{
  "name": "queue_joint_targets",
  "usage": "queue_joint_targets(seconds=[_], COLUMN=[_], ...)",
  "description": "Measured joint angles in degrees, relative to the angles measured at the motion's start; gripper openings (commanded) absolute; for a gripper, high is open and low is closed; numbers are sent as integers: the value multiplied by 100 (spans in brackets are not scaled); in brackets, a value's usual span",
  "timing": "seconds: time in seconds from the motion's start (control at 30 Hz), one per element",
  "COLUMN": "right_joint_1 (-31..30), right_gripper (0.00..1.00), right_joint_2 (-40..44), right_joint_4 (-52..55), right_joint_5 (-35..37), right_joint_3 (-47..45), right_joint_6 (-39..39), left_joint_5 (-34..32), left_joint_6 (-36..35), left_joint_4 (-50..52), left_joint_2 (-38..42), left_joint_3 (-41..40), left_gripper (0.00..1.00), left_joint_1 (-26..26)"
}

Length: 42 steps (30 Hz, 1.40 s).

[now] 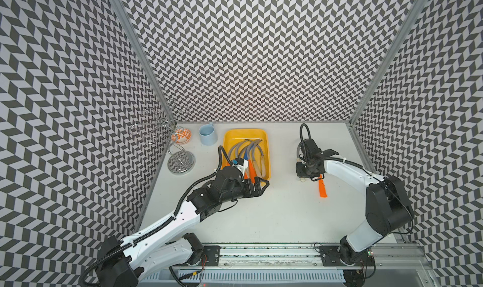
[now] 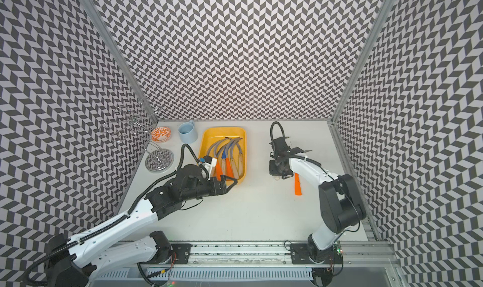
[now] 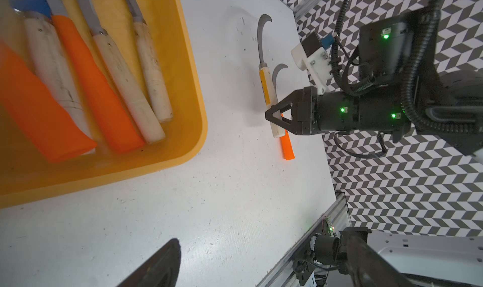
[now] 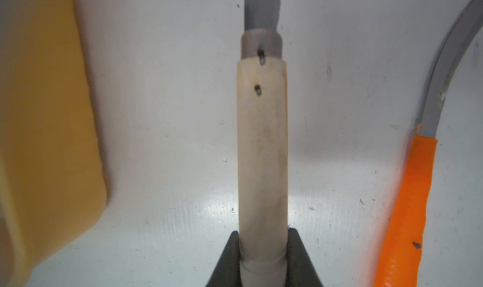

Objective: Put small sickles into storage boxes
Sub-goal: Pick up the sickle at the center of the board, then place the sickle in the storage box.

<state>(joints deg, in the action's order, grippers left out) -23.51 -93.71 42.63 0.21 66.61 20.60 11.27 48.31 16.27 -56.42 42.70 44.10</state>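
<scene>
The right fingers (image 4: 300, 259) are closed on a pale sickle (image 4: 262, 155), with an orange sickle (image 4: 402, 207) lying beside it; the left fingers (image 3: 156, 267) are spread by the tray (image 3: 198, 110).

Robot lab cell, chevron-patterned walls (image 1: 261, 50), aluminium rail (image 1: 261, 254)

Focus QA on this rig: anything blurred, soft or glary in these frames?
Right wrist view: shallow yellow plastic tray soft at frame edge; pale wooden sickle handle in the right gripper sharp; mild glare on the white tabletop. Left wrist view: nearest orange sickle handle blurred. Both top views: even light, soft shadows.
</scene>
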Motion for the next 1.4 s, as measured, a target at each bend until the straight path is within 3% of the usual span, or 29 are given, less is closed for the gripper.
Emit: queue_joint_targets(seconds=[0.4, 0.7, 1.1, 1.4], right_joint_1=[-929, -1593, -2260, -2590], right_gripper=[0, 0, 0, 0], right_joint_2=[-87, -699, -1628, -2610], right_joint_4=[522, 793, 894, 507], right_joint_5=[-2, -22, -155, -551], right_joint_3=[1445, 2476, 3534, 3799], right_joint_6=[389, 592, 793, 957], left_joint_5=[317, 444, 483, 485], left_joint_6=[-439, -568, -640, -450], left_joint_4=[691, 1165, 1829, 2277], left_joint_2=[358, 942, 1873, 2608], left_joint_3=[254, 249, 11, -328], left_gripper=[100, 100, 100, 100], left_joint_1=[-955, -1550, -2006, -2100])
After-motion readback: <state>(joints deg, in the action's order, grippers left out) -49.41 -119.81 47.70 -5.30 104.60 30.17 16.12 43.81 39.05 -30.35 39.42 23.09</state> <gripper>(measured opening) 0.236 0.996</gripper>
